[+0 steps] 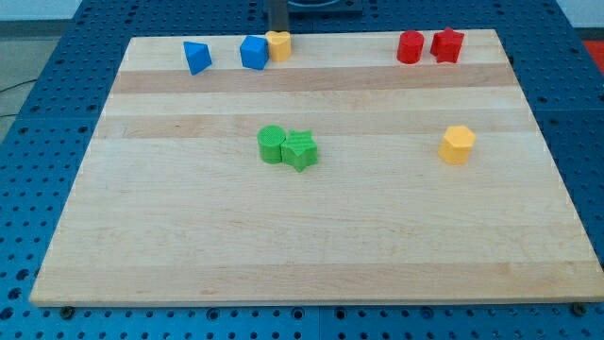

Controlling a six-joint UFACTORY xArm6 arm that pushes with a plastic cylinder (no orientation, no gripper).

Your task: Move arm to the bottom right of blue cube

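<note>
The blue cube [254, 52] sits near the board's top edge, left of centre. A yellow block [278, 45] touches its right side. My rod comes down from the view's top, and my tip [276, 31] meets the top edge of that yellow block. The tip is just above and to the right of the blue cube. The very end of the tip is partly hidden behind the yellow block.
A second blue block [196, 57] lies left of the cube. A red cylinder [410, 46] and a red star [447, 44] sit at the top right. A green cylinder [272, 144] and a green star [300, 150] touch at mid-board. A yellow hexagon [457, 144] lies at the right. The wooden board [311, 255] rests on a blue table.
</note>
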